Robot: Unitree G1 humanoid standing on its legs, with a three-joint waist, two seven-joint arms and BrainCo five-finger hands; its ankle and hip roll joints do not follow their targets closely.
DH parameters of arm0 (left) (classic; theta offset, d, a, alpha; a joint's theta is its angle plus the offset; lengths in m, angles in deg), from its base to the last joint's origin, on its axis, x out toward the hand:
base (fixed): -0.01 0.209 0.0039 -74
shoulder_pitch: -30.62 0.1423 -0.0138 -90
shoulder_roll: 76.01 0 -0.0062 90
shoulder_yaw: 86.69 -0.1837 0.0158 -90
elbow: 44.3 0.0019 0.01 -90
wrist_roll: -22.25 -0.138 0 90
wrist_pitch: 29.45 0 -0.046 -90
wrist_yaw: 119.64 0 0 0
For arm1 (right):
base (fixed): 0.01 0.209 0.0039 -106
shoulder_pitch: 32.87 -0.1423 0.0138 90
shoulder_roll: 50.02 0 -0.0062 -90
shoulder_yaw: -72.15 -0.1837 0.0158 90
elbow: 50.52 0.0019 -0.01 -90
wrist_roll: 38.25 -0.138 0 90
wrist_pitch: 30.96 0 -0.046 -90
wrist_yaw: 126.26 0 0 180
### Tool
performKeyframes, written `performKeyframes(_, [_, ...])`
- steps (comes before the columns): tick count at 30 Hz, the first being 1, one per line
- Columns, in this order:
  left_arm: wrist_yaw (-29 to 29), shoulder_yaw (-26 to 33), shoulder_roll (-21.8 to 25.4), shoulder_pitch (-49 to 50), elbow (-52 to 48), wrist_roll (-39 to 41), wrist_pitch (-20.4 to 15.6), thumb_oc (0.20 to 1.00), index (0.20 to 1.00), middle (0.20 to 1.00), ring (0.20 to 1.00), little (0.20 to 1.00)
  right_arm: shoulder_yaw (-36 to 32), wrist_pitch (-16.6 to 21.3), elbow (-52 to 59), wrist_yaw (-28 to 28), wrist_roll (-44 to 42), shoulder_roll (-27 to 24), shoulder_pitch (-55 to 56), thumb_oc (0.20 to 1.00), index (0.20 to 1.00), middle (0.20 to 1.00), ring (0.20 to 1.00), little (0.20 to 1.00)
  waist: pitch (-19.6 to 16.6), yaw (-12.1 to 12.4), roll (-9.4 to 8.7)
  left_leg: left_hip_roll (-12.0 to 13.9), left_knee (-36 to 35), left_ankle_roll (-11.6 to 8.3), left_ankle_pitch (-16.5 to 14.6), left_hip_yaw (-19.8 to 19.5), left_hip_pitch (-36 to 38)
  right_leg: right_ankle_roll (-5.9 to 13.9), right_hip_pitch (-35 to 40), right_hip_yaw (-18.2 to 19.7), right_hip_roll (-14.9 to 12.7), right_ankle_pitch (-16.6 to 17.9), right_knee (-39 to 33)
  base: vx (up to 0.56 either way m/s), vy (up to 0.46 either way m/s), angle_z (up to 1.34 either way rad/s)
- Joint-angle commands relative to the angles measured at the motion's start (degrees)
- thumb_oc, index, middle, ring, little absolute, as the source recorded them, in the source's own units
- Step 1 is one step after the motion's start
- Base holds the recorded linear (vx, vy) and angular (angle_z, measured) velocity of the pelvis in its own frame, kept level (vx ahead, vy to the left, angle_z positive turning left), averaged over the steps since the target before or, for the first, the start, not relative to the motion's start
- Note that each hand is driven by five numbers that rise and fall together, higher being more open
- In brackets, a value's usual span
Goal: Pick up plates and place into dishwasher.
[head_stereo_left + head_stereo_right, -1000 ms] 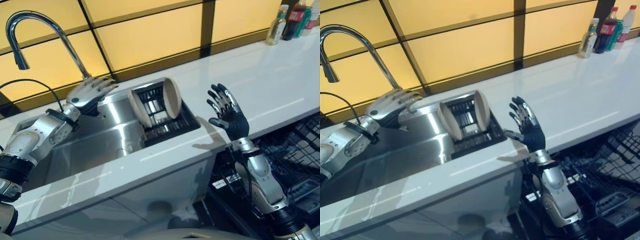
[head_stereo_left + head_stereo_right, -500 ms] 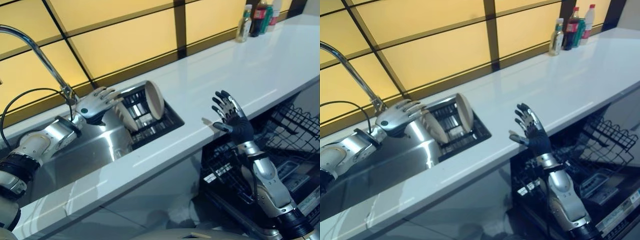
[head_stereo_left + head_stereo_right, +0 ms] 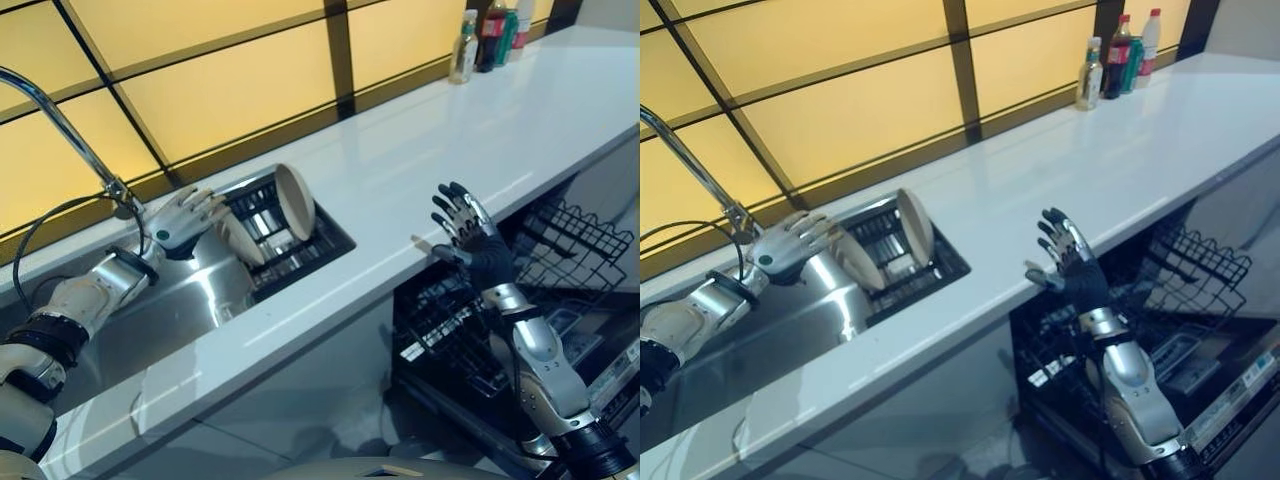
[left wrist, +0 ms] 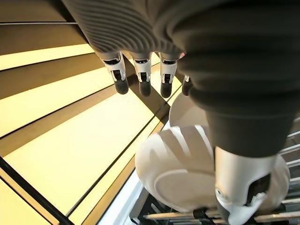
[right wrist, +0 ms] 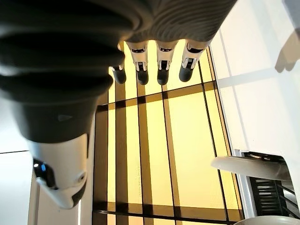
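Plates [image 3: 270,212] upright in sink rack [image 3: 300,250], left hand [image 3: 180,218] beside, open

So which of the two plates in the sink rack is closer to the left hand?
The plate on the faucet side, leaning right beside the open left hand. The other plate stands farther along the rack, toward the counter.

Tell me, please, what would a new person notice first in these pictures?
Probably the two plates standing on edge in the dark rack set in the sink, with the left hand open right beside them. Next, the right hand raised with spread fingers in front of the white counter, above the open dishwasher.
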Motion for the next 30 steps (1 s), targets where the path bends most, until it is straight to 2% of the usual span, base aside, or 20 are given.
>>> performKeyframes(1, [3.19,2.93,-0.01,-2.15,3.62,-1.1,3.35,1.0,1.0,1.0,1.0,1.0,-1.62,2.18,2.98,0.01,-0.47,-0.35,-0.3,1.0,1.0,1.0,1.0,1.0,0.27,0.02,-2.29,-2.08,4.27,2.46,-8.48,0.72,0.11,6.67,-3.2,-0.77,-1.95,-1.16,2.36,0.06,-0.025,-0.04])
performKeyframes(6, [5.54,3.8,-0.9,-1.44,5.82,-0.41,3.41,1.0,1.0,1.0,1.0,1.0,-3.0,2.15,2.78,-0.65,-0.65,-0.8,0.58,1.0,1.0,1.0,1.0,1.0,0.57,-0.36,-2.44,-1.95,4.72,2.37,-8.31,0.79,-0.18,6.64,-3.29,-0.61,-1.93,-1.15,2.61,0.06,-0.018,-0.1])
performKeyframes(20, [5.79,3.32,-2.44,-0.47,8.18,-1.45,5.33,1.0,1.0,1.0,1.0,1.0,-4.75,1.14,4.05,-1.28,-1.83,-2.56,1.39,1.0,1.0,1.0,1.0,1.0,2.32,-1.12,-1.96,-1.41,5.32,1.68,-6.77,-0.51,-2.12,6.51,-4.7,-0.43,-2.18,-1.59,4.54,0.01,0.0,-0.02])
performKeyframes(21, [5.46,3.23,-2.52,-0.37,8.53,-1.56,5.67,0.871,0.871,0.871,0.871,0.871,-4.99,0.8,4.09,-1.39,-2.02,-2.72,1.3,1.0,1.0,1.0,1.0,1.0,2.46,-1.19,-1.91,-1.36,5.33,1.6,-6.7,-0.55,-2.15,6.54,-4.71,-0.46,-2.25,-1.65,4.64,0.0,0.0,0.0])
performKeyframes(22, [5.43,3.19,-2.5,-0.34,8.81,-1.43,5.83,0.507,0.507,0.507,0.507,0.507,-5.09,0.65,4.17,-1.4,-2.07,-2.74,1.36,1.0,1.0,1.0,1.0,1.0,2.56,-1.24,-1.89,-1.33,5.33,1.56,-6.65,-0.58,-2.15,6.54,-4.69,-0.5,-2.29,-1.69,4.69,0.03,-0.006,-0.02])
performKeyframes(23, [5.4,3.2,-2.3,-0.26,8.9,-1.19,5.94,0.2,0.2,0.2,0.2,0.2,-5.2,0.5,4.31,-1.42,-2.3,-2.8,1.53,1.0,1.0,1.0,1.0,1.0,2.61,-1.26,-1.9,-1.31,5.4,1.52,-6.59,-0.66,-2.2,6.55,-4.66,-0.5,-2.32,-1.72,4.72,0.03,-0.016,-0.01])
performKeyframes(30, [7.42,4.29,-2.34,1.05,10.11,-1.42,5.85,0.2,0.2,0.2,0.2,0.2,-5.83,0.55,4.2,-2.63,-2.21,-2.32,2.76,1.0,1.0,1.0,1.0,1.0,2.26,-1.33,-2.12,-1.07,5.99,1.25,-6.35,-0.41,-2.25,6.4,-3.97,-1.15,-2.48,-1.68,4.45,0.04,-0.02,-0.01])
